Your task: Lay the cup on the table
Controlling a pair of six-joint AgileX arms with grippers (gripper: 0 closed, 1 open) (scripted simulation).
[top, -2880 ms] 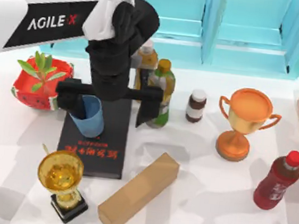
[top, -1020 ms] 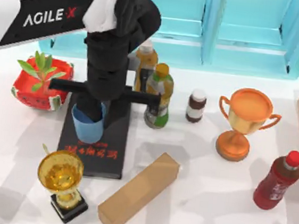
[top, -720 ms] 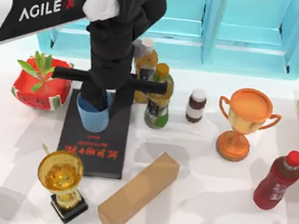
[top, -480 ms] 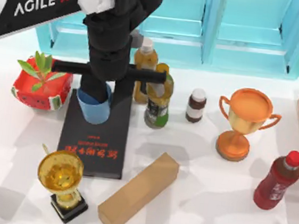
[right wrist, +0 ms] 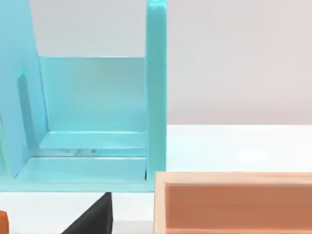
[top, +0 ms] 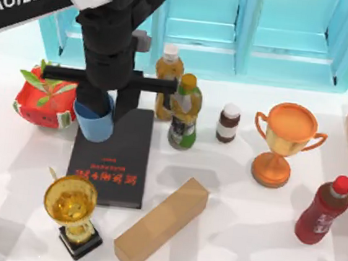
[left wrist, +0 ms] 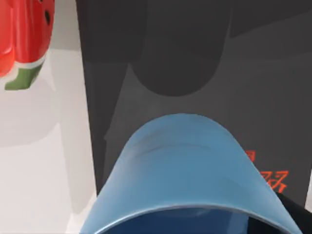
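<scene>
Cup [top: 94, 122] pinched in left gripper [top: 94, 111], hanging over book's [top: 111, 161] far-left corner beside red planter [top: 40, 101]. Best carried left onto bare table [top: 21, 158], lowered until touching, then released gently, clear of gold trophy [top: 72, 210].
</scene>
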